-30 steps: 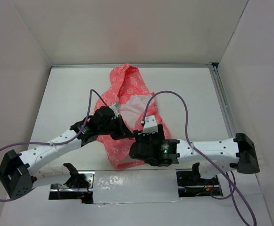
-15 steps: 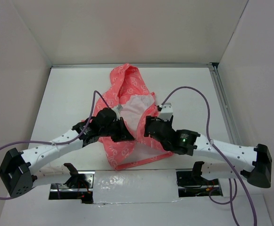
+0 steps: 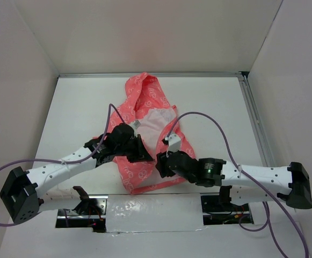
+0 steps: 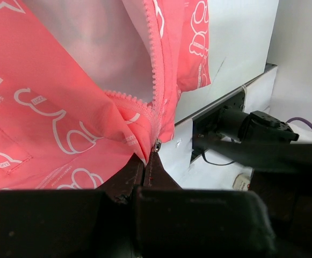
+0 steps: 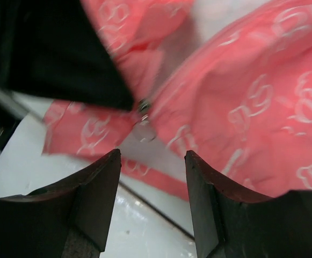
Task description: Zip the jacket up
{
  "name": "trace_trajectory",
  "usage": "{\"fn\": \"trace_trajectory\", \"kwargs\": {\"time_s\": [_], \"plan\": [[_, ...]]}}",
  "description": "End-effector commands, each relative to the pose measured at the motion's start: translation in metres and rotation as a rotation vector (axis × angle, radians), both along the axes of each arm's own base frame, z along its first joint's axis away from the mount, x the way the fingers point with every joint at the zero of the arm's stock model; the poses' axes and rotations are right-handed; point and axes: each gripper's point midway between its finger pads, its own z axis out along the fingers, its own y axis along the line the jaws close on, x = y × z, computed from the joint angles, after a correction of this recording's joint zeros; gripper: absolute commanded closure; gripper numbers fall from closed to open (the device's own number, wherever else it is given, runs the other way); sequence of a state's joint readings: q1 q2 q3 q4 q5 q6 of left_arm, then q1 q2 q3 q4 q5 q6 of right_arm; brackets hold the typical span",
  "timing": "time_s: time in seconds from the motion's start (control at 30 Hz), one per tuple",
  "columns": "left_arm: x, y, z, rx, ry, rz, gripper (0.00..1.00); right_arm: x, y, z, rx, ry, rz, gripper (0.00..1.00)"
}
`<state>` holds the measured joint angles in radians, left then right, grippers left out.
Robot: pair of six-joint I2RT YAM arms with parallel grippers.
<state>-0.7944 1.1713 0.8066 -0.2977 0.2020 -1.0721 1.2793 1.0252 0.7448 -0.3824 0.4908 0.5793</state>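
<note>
Jacket [image 3: 145,94] lies in the middle of the bench [image 3: 75,107], hood at the far end, hem at the near end. The front is open. Whitish lining [image 3: 154,122] shows between the two panels, so as far as I can see almost none of the run is zipped.

Left gripper [image 4: 147,167] is pressed together on the jacket's near hem, right at the foot of the zipper. In its wrist camera the two rows of zipper teeth [image 4: 154,64] converge just beyond the pinch, and a small metal slider [image 4: 157,144] sits there at the bottom. I judge the two halves are joined at the base, but the fabric bunches and I can't be sure the pin is seated.

Right gripper [image 5: 153,156] is spread, holding nothing. The zipper pull [image 5: 143,129] hangs just ahead of the gap between its fingers, not yet touched.

My read: hem anchored, start likely made. Left to do — catch the pull, then draw the slider up the whole front toward the hood.
</note>
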Motion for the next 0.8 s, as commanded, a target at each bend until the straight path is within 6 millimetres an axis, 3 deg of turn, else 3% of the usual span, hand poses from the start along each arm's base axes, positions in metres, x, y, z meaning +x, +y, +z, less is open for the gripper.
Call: {"fn": "trace_trajectory", "kwargs": {"time_s": [0.0,0.13,0.27,0.3,0.33,0.4,0.77], "plan": [[0.01,-0.007,0.019,-0.02,-0.054,0.003,1.0,-0.032,0.024,0.008,0.102,0.035,0.19,0.42],[0.011,-0.008,0.019,-0.02,-0.054,0.003,1.0,-0.033,0.024,-0.005,0.146,0.086,0.139,0.45],[0.01,-0.009,0.021,-0.036,-0.053,-0.001,1.0,-0.027,0.027,0.004,0.289,0.102,0.096,0.52],[0.009,-0.01,0.021,-0.039,-0.051,-0.003,1.0,-0.02,0.021,-0.007,0.299,0.115,0.066,0.52],[0.009,-0.01,0.022,-0.044,-0.056,-0.007,1.0,-0.019,0.025,0.003,0.375,0.119,0.063,0.52],[0.007,-0.01,0.021,-0.046,-0.051,-0.008,1.0,-0.011,0.021,-0.003,0.407,0.121,0.041,0.52],[0.005,-0.012,0.021,-0.065,-0.051,-0.01,1.0,-0.001,0.029,0.017,0.587,0.113,0.045,0.47]]}}
